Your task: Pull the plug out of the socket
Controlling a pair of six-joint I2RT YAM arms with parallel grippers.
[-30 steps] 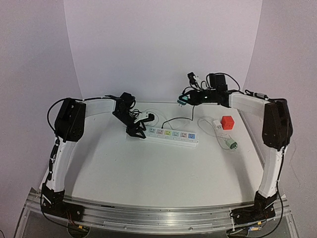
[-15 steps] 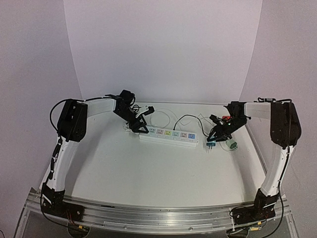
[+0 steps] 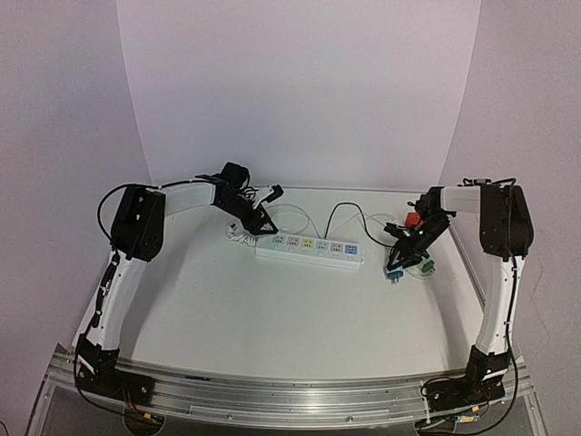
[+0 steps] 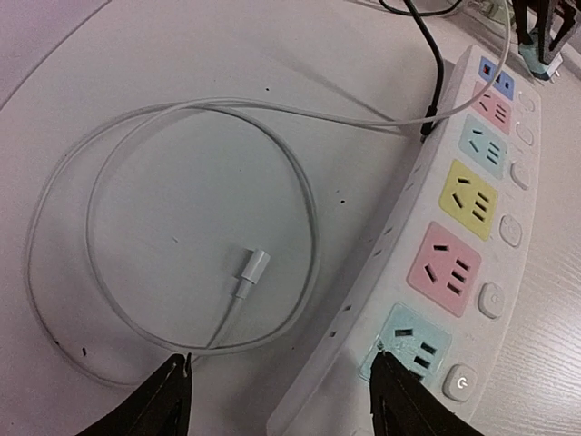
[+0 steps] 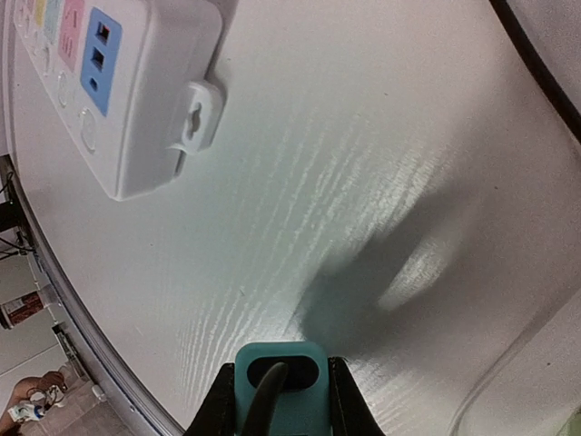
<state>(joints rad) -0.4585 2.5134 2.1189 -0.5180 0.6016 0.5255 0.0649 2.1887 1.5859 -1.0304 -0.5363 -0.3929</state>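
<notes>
Between the fingers of the right gripper (image 5: 280, 401) a teal plug (image 5: 277, 361) is clamped, free of the socket (image 3: 309, 247) and just beside its blue-outlet end, while the left gripper (image 4: 280, 371) is held with jaws apart over the opposite end, beside a looped white cable (image 4: 251, 269)

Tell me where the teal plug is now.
Right side of the top view: the teal plug sits between the right gripper's fingers, just off the socket's right end, unplugged.
</notes>
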